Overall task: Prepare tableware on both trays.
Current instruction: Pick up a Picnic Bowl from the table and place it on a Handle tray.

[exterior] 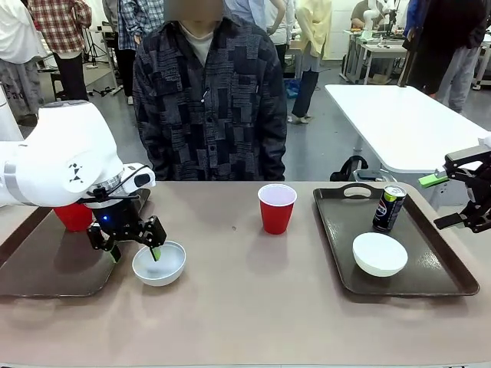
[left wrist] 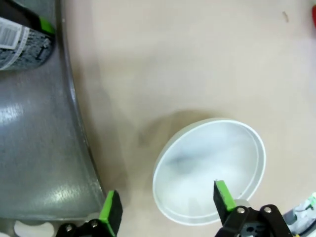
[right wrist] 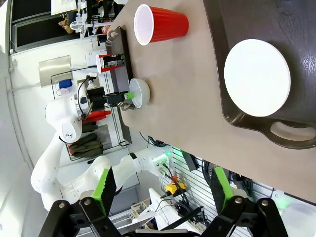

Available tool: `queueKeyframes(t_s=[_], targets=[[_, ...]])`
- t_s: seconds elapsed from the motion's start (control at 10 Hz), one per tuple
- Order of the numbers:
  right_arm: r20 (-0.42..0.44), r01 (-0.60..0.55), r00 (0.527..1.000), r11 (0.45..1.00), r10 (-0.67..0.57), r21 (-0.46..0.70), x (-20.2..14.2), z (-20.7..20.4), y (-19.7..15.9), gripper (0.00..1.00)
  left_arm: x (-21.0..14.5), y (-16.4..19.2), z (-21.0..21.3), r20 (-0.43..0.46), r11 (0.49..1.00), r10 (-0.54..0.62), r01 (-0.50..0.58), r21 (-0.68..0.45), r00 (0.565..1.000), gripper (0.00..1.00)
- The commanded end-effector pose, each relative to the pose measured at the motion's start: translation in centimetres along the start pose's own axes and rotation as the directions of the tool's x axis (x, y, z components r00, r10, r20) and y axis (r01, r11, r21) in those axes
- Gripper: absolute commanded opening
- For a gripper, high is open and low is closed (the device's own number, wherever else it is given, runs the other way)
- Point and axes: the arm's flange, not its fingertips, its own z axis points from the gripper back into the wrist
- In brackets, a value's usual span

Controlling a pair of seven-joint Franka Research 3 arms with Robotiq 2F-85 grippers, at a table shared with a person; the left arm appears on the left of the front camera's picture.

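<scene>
One cup [exterior: 74,217], perhaps can [left wrist: 22,42], in left tray [exterior: 46,270]

Beige tabletop [exterior: 253,307] ran across the foreground. Behind it, the grey floor [exterior: 314,149] lay smooth and evenly lit. A long white table [exterior: 406,115] stood at the right, a black bag [exterior: 349,167] at its foot. Farther back were more tables [exterior: 380,50] and standing people [exterior: 61,38].

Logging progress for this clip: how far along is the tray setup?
Done: the right tray has a can and bowl; the left tray has a cup and second can. In hand: the left gripper straddles the second bowl's rim on the table. Left: that bowl and the middle cup.
</scene>
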Motion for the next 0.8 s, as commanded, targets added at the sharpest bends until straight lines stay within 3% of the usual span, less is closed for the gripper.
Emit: queueKeyframes(t_s=[0.0, 0.1, 0.3, 0.4, 0.6, 0.7], targets=[[0.012, 0.002, 1.000, 1.000, -0.002, 0.011, 0.24, -0.18, -0.03, 1.00, 0.48, -0.11, 0.04, -0.005, 1.000, -0.030, 0.030, -0.006, 1.000, 0.40], [0.012, 0.002, 1.000, 1.000, -0.002, 0.011, 0.24, -0.18, -0.03, 1.00, 0.49, -0.11, 0.00, -0.007, 1.000, -0.027, 0.027, -0.003, 1.000, 0.00], [0.012, 0.002, 1.000, 1.000, -0.002, 0.011, 0.24, -0.18, -0.03, 1.00, 0.51, 0.00, -0.33, -0.030, 1.000, -0.014, 0.014, 0.002, 0.999, 0.00], [0.012, 0.002, 1.000, 1.000, -0.002, 0.011, 0.24, -0.18, -0.03, 1.00, 0.58, 0.01, -0.37, -0.036, 1.000, -0.011, 0.011, 0.004, 0.999, 0.15], [0.012, 0.002, 1.000, 1.000, -0.002, 0.011, 0.24, -0.18, -0.03, 1.00, 0.57, 0.03, -0.30, -0.042, 1.000, -0.008, 0.009, 0.007, 0.999, 0.00], [0.012, 0.002, 1.000, 1.000, -0.002, 0.011, 0.24, -0.18, -0.03, 1.00, 0.59, 0.04, -0.32, -0.046, 1.000, -0.004, 0.005, 0.008, 0.999, 0.00]])
